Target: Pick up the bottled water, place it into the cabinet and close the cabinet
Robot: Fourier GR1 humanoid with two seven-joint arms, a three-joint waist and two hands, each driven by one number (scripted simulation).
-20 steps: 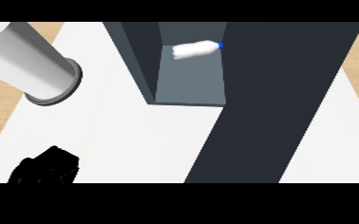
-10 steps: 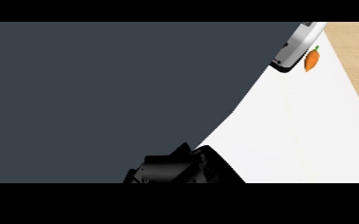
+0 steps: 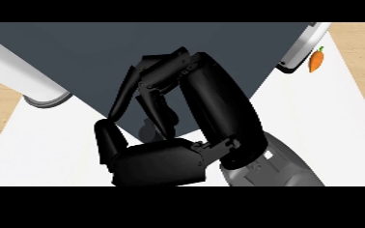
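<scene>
One hand only is in view. At the counter's (image 3: 50,149) left edge a pale grey cylinder (image 3: 28,79) slants in, its end resting on the white top. Beside it the cabinet's (image 3: 85,48) dark, flat face fills the far side. The bottled water cannot be seen. Across the middle, the right hand (image 3: 214,111) is raised before that dark face, fingers (image 3: 153,77) curled back and clasping nothing, its grey forearm (image 3: 274,169) behind. Near the far right corner a pale appliance (image 3: 303,46) stands just beside a carrot (image 3: 316,60).
</scene>
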